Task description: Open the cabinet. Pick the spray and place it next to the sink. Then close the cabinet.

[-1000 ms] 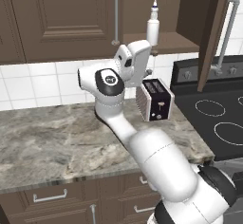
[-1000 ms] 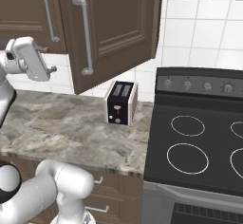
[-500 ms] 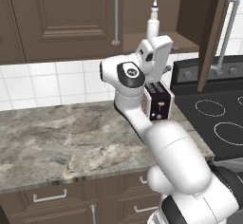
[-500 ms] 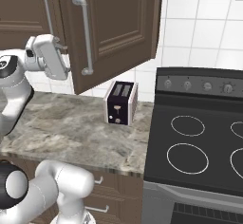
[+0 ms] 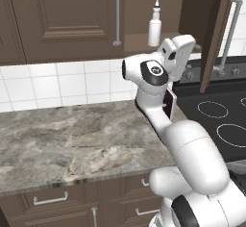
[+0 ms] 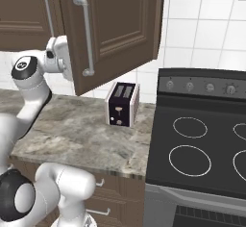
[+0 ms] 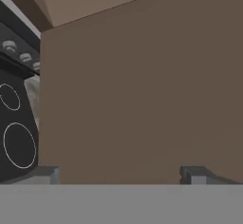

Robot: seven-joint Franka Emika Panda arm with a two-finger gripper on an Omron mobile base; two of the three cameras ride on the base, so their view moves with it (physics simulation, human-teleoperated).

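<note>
reaching up under the open wall unit, we have our white arm's hand raised above the grey marbled stone counter (image 5: 72,139), with the black-and-silver toaster (image 6: 122,104) just behind it. our two dark fingers (image 7: 47,173) stand well apart, holding nothing, facing a flat brown board close ahead. beyond and above, the small white plastic spray bottle with its narrow neck (image 5: 154,24) stands upright on the bottom shelf of the dark brown wooden wall cabinet (image 5: 72,19), whose right door (image 6: 115,29) is swung partly open. we judge pushing the cabinet door further open is the step in hand: we should bring the hand against the door's inner face and push it steadily outward.
</note>
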